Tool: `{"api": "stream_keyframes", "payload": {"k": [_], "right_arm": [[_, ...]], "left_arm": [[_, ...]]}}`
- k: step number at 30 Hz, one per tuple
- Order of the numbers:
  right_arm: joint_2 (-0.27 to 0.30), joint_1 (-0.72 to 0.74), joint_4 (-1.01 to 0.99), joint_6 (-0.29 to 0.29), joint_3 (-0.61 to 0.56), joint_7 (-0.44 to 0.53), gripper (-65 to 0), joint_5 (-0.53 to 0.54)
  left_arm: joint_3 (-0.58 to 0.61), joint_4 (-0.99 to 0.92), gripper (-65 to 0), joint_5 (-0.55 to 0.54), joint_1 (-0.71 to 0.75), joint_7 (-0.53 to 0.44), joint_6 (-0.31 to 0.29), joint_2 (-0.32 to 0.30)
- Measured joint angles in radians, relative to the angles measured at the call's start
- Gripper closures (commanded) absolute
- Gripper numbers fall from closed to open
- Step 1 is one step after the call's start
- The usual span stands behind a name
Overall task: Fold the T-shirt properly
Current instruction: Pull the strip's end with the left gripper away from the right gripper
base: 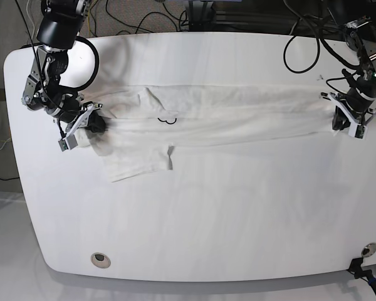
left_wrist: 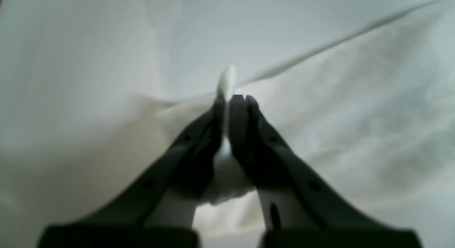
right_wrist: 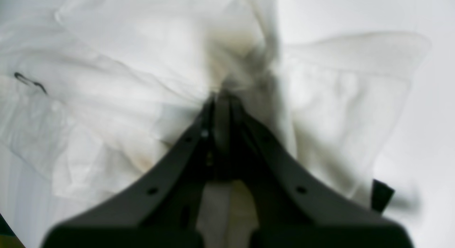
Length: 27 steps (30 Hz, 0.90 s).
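Observation:
The white T-shirt (base: 225, 113) lies stretched in a long band across the table, plain side up, with one sleeve (base: 138, 160) spread toward the front left. My left gripper (base: 343, 120) at the right end is shut on a pinch of the shirt's edge (left_wrist: 227, 81); its dark fingers (left_wrist: 241, 123) press together on the cloth. My right gripper (base: 95, 125) at the left end is shut on bunched cloth (right_wrist: 234, 59) near the sleeve. The printed front is hidden; only a small dark mark (base: 167, 119) shows on the body, left of the band's middle.
The white table (base: 238, 213) has rounded edges, with a round hole (base: 99, 258) at the front left. Black cables (base: 301, 37) hang at the back. A small black clip (base: 361, 271) sits at the front right corner.

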Motion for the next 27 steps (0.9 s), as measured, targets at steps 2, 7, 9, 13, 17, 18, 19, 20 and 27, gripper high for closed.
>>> {"api": "stream_keyframes", "payload": {"k": [2,7,9,13,17,18,19,20,27], "right_arm": [[0.0,-0.002,0.0,0.0,0.0,0.001,0.0,0.0],[0.0,-0.002,0.0,0.001,0.0,0.002,0.0,0.003],[-0.003,-0.003,0.0,0.0,-0.001,0.001,0.0,0.003],[-0.003,-0.003,0.0,0.001,-0.001,0.002,0.0,0.003],[-0.003,-0.003,0.0,0.001,-0.001,0.001,0.0,0.003],[-0.003,-0.003,0.0,0.001,-0.001,0.001,0.0,0.003],[-0.003,-0.003,0.0,0.001,-0.001,0.002,0.0,0.004],[-0.003,-0.003,0.0,0.001,-0.001,0.001,0.0,0.004],[-0.003,-0.003,0.0,0.001,-0.001,0.001,0.0,0.003]], "left_arm": [[-0.017,-0.063,0.0,-0.006,-0.019,-0.008,0.008,-0.019],[-0.023,-0.17,0.0,-0.015,-0.095,-0.009,-0.003,-0.07],[-0.022,-0.193,0.0,-0.018,-0.106,-0.011,-0.003,-0.077],[-0.022,-0.203,0.0,-0.013,-0.101,-0.007,-0.002,-0.074],[-0.022,-0.203,0.0,-0.013,-0.098,-0.008,-0.002,-0.074],[-0.022,-0.203,0.0,-0.013,-0.097,-0.008,-0.002,-0.074],[-0.022,-0.203,0.0,-0.013,-0.095,-0.008,-0.002,-0.074],[-0.022,-0.203,0.0,-0.013,-0.095,-0.008,-0.002,-0.074],[-0.023,-0.203,-32.4,-0.002,-0.1,-0.007,0.008,-0.101]]}}
